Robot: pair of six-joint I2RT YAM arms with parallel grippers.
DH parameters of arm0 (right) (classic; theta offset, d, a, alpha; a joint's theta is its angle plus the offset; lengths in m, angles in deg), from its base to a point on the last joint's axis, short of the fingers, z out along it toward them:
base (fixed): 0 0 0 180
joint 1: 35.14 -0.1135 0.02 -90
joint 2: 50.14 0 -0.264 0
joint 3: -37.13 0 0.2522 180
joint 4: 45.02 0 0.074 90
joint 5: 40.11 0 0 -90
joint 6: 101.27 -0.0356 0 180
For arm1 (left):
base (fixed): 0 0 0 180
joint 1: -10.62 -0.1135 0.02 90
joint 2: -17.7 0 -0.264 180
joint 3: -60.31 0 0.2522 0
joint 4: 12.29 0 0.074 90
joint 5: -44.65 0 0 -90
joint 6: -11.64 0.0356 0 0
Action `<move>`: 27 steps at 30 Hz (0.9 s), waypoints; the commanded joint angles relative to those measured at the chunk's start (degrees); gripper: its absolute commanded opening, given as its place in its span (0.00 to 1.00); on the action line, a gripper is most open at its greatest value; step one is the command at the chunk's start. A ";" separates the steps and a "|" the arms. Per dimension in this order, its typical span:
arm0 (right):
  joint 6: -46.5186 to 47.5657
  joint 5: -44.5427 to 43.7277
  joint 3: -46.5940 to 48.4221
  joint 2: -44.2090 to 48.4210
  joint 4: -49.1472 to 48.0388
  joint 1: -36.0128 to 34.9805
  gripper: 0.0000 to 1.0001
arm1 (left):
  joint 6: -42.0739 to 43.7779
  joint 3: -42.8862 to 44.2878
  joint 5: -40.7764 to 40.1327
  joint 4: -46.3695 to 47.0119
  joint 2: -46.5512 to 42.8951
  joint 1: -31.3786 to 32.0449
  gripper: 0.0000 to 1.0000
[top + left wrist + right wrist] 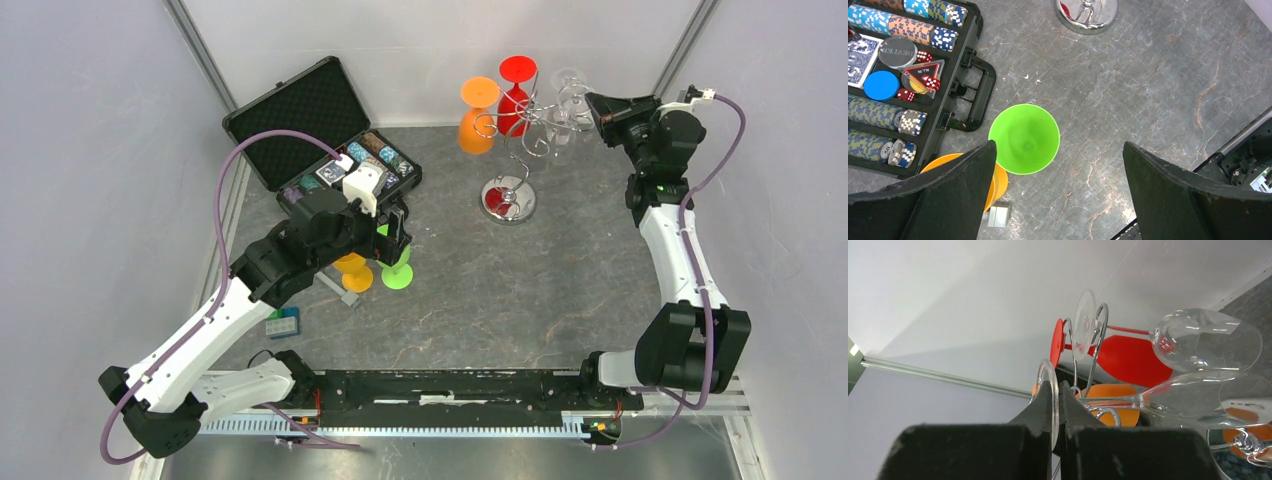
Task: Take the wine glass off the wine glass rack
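**Right gripper pinches the clear glass at the rack**

We see the wine glass point(1178, 400) low and to the right in the right wrist view. It is clear, with its bowl at the right and its thin stem running left. Its round foot is at the middle of that view, turned on edge. The right gripper point(1058, 390) is closed tight on that foot, with one black finger on each side of it. In the top view this gripper is in the upper right of the frame, right beside the top of the wine glass rack point(508, 198). We cannot tell if the foot sits in one of the curled arms.

The rack stands at the upper middle of the top view, with its shiny round base on the grey table point(560, 290). A second clear glass point(1205, 337) hangs just above the held one in the wrist view. A red glass point(515, 95) and an orange glass point(476, 115) hang on the left side of the rack, bowls down.

The left gripper point(395, 232) is far from the rack, in the left middle of the top view. Its jaws are wide open and hold nothing. Right under it, a green glass point(1024, 138) stands upright on the table. Another orange cup point(353, 272) stands just beside the green one, on its left. An open black case point(300, 115) lies in the upper left, with poker chips point(878, 112) packed in rows inside.
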 commanded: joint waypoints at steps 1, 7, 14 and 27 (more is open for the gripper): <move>-0.72 -5.33 2.96 0.85 -2.73 0.78 0.00 | 2.51 -0.14 -1.06 2.72 -1.30 -0.03 1.00; -0.50 -10.41 0.19 4.35 -0.70 1.45 0.00 | 2.38 -0.06 -1.03 2.86 -1.40 -0.02 1.00; 0.40 -19.54 -8.91 15.32 0.13 1.66 0.00 | 2.07 -1.09 -1.90 4.52 -2.24 -0.02 1.00; 6.16 -15.17 -16.21 31.77 20.26 1.06 0.00 | 1.20 -5.51 1.07 11.52 -5.80 -0.03 1.00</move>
